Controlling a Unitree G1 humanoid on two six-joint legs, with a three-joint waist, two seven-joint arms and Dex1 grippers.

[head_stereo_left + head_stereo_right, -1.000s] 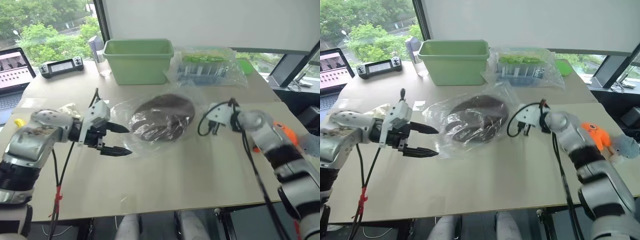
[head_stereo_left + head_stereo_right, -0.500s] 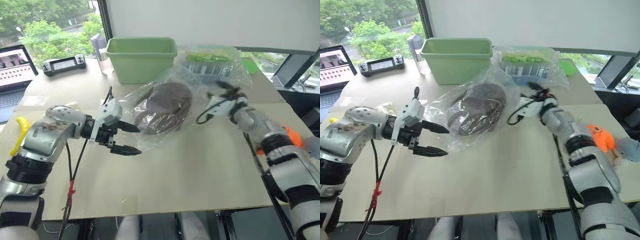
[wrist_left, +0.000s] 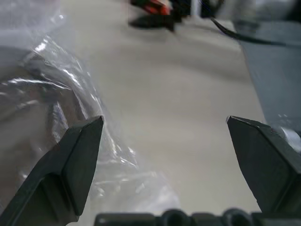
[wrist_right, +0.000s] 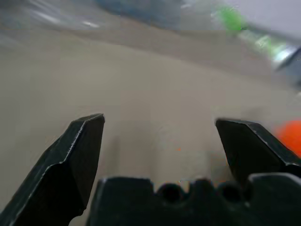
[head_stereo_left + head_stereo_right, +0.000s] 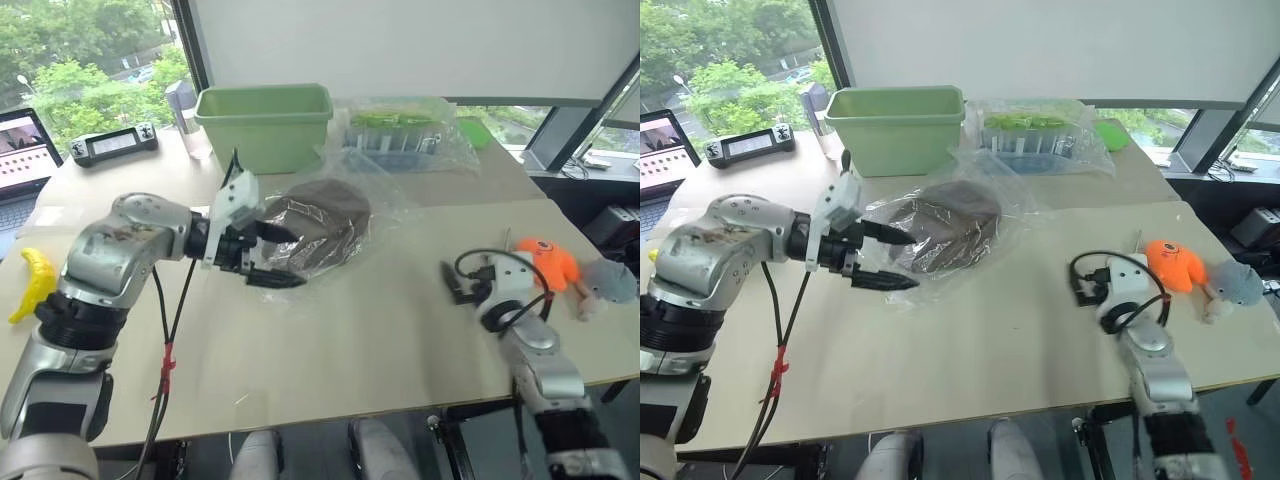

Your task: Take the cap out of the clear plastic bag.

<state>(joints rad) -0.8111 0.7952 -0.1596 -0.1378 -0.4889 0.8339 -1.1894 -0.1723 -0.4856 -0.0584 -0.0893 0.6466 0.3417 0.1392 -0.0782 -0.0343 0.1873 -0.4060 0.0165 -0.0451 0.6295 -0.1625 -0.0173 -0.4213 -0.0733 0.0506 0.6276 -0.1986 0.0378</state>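
**Left gripper at the bag's near-left edge**

I have the left gripper (image 5: 883, 258) spread wide, empty, at the clear plastic bag (image 5: 970, 215); the cap (image 5: 945, 225) lies inside, mid-table. Right gripper (image 4: 160, 141) is released, well right. Next I'd need to pinch film or find the mouth.

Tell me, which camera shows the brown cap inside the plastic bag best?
The right eye view: the cap shows whole through the clear plastic bag. The left eye view matches, though the left end effector crosses its edge. The left wrist view catches just part of the cap behind wrinkled film.
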